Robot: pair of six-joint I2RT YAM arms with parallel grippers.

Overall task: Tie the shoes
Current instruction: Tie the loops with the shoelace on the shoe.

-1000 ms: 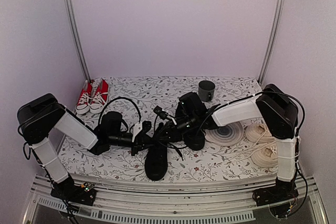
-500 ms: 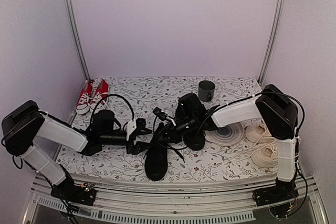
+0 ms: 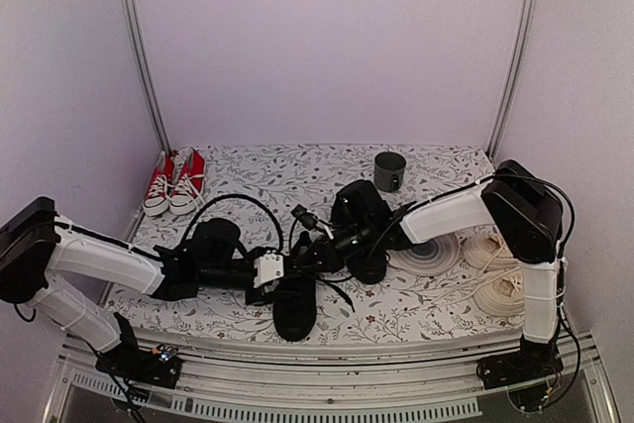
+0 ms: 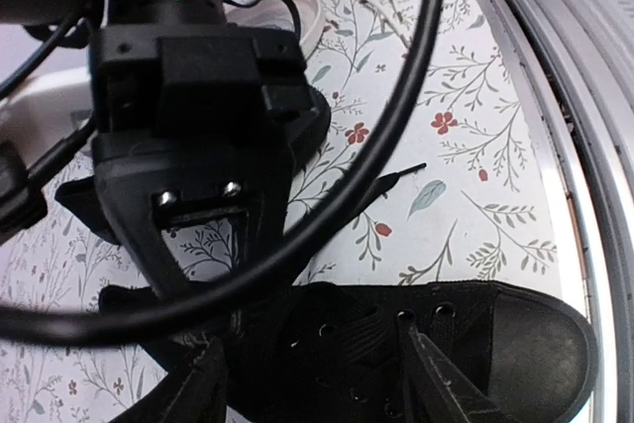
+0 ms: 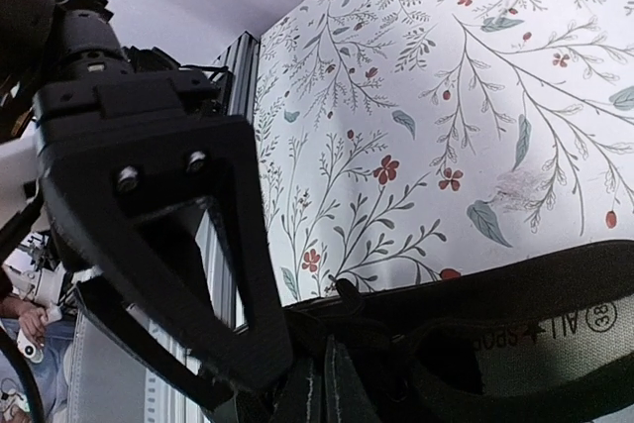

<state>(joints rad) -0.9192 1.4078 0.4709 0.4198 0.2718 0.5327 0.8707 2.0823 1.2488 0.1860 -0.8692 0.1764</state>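
One black shoe (image 3: pixel 294 312) lies near the table's front edge, toe toward me. The other black shoe (image 3: pixel 357 200) lies behind it, partly under my right arm. My left gripper (image 3: pixel 287 269) is open just over the front shoe. In the left wrist view its fingers (image 4: pixel 446 383) straddle the shoe's (image 4: pixel 495 334) eyelet rows, and a loose lace tip (image 4: pixel 396 180) lies on the cloth. My right gripper (image 3: pixel 315 245) is shut, and in the right wrist view (image 5: pixel 327 349) it pinches a thin black lace (image 5: pixel 347 296) at the shoe's opening (image 5: pixel 535 344).
Small red-and-white sneakers (image 3: pixel 174 183) stand at the back left and a grey cup (image 3: pixel 389 170) at the back. A white ribbed plate (image 3: pixel 426 253) and cream sneakers (image 3: pixel 498 274) sit on the right. The metal rail (image 4: pixel 584 96) runs along the front edge.
My left gripper has opened, and the left arm has dropped low and reached right over the front shoe. The right gripper has barely shifted.
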